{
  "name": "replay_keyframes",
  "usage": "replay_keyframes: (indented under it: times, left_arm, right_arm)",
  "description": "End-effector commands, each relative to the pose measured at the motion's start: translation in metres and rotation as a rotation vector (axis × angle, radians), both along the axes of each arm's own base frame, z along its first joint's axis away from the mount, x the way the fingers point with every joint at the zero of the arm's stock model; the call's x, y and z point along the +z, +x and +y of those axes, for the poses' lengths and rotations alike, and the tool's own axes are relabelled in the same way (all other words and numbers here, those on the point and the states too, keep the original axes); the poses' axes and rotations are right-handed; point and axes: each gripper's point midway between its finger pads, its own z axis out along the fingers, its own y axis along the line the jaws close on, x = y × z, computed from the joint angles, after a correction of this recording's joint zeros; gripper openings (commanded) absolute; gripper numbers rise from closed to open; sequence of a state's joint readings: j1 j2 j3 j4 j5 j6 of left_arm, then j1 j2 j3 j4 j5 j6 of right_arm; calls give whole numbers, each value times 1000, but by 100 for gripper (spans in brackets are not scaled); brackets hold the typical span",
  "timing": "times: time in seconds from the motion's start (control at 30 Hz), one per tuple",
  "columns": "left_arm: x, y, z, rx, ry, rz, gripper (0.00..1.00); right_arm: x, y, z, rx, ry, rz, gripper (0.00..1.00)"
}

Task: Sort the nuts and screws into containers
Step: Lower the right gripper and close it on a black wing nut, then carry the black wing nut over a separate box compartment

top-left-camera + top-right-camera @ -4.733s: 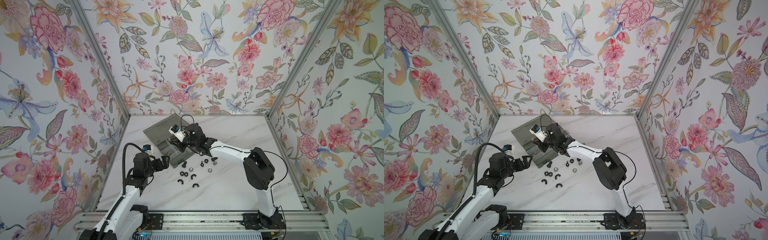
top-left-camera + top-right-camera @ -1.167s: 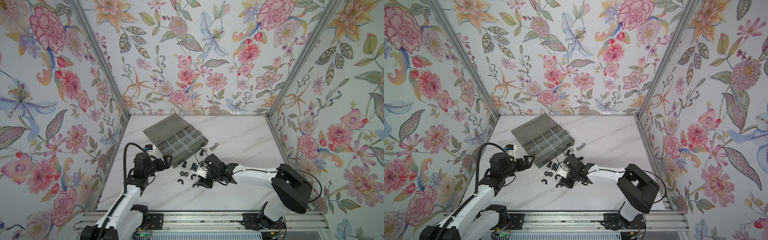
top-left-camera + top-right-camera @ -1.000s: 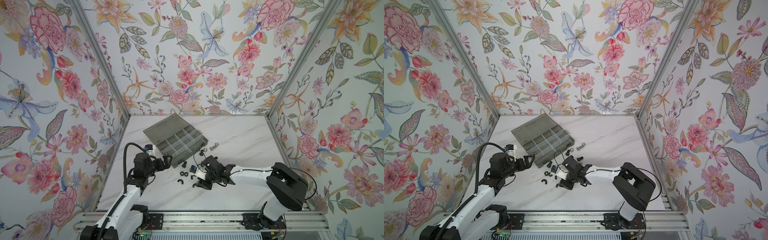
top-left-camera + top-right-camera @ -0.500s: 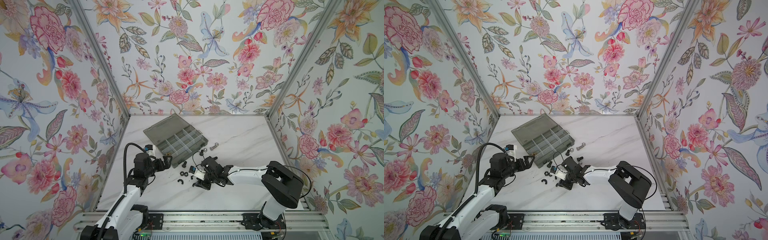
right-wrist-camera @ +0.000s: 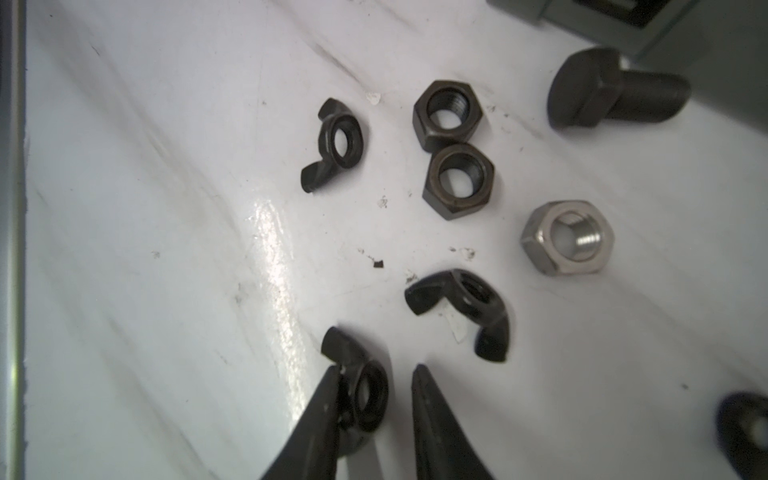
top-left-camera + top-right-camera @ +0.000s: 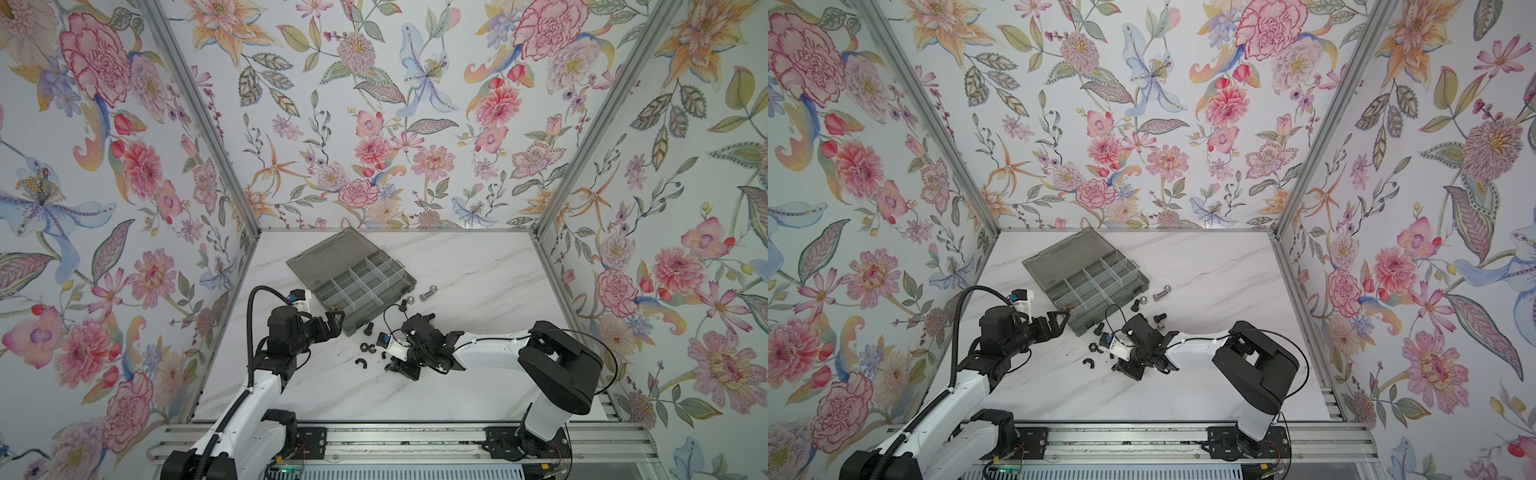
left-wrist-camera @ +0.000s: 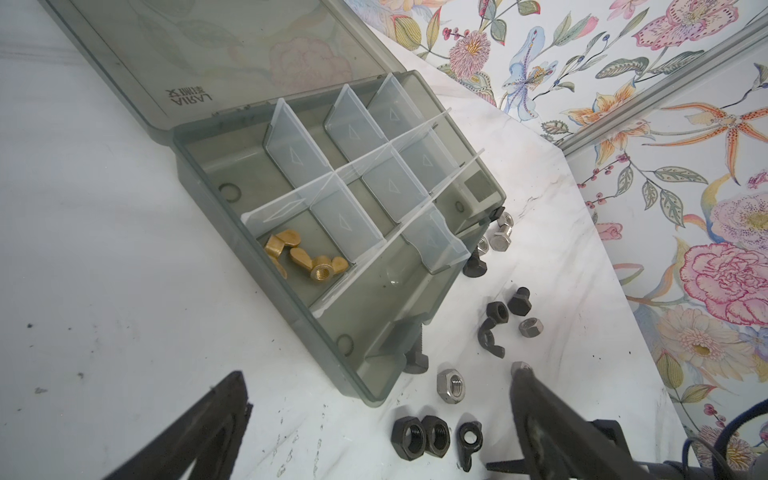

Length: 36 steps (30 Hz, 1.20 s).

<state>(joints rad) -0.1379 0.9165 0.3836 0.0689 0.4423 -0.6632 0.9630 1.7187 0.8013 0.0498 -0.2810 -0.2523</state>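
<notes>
Brass wing nuts (image 7: 305, 259) are held in one compartment of the lid-open organizer box (image 7: 291, 316), set on the marble table (image 7: 83, 208). The left gripper (image 7: 376, 374) is held wide open by its corner. A black wing nut (image 5: 365, 392) is straddled by the right gripper (image 5: 376, 370), narrowly open, one finger touching.

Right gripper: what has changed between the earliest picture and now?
The right gripper left the organizer box, drew back toward its base, and its jaws now straddle a black wing nut, not yet clamped. The left gripper stayed open beside the box, which did not move.
</notes>
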Motion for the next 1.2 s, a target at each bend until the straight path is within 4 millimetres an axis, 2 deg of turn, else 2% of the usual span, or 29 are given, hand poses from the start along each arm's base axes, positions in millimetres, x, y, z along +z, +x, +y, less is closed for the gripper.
replay_keyframes:
  times: [0.0, 0.13, 0.23, 0.43, 0.57, 0.73, 0.87, 0.93, 1.17]
  left_arm:
    - [-5, -4, -5, -20, -15, 13, 99]
    - [-5, -5, -5, -23, -16, 10, 99]
    - [-6, -5, -6, -27, -16, 11, 99]
    - [-5, -6, -7, -34, -25, 5, 100]
    - [-5, -6, -7, -33, -25, 2, 99]
    - [-6, -6, -7, -37, -26, 1, 100]
    - [-5, -7, -8, -41, -27, 1, 99]
    - [-4, -7, -8, -40, -26, -2, 100]
    - [0, -8, -7, -39, -26, -15, 100]
  right_arm:
    - [-10, -7, -1, 11, -17, 34, 24]
    - [-8, -8, 0, 12, -14, 44, 14]
    - [1, -8, 2, 12, 16, 54, 7]
    - [37, 1, 10, 15, 129, 73, 2]
    - [70, 13, 18, 19, 228, 58, 2]
    - [112, 38, 35, 25, 362, 21, 2]
    - [144, 64, 57, 23, 448, -27, 2]
    - [155, 77, 69, 22, 478, -47, 2]
    - [174, 132, 113, -63, 569, -77, 2]
